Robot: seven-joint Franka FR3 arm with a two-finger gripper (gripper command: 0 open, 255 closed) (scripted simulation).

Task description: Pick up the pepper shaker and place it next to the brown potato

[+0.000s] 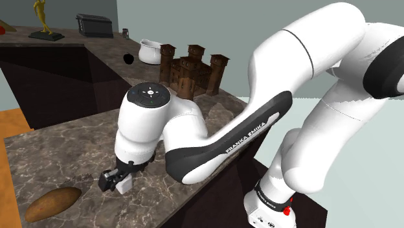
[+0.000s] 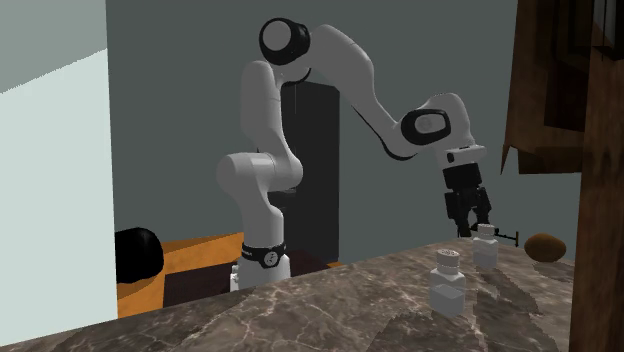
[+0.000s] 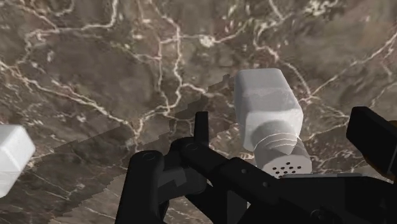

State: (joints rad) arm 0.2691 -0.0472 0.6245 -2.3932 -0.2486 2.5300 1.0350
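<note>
A: Over the worktop (image 1: 65, 155), why does the hand (image 2: 472, 228) hang so low?
B: To grasp. The potato (image 1: 53, 203) lies near. The pepper shaker (image 3: 267, 108) stands upright between the fingers (image 3: 375, 137), which are spread wide and seem not to touch it.
A: So it's released?
B: Yes, nothing gripped yet.

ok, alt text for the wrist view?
A white shaker with a perforated cap sits on a brown marbled counter, between the spread black fingers of the open end effector. Part of a second white shaker shows off to one side, outside the fingers.
</note>
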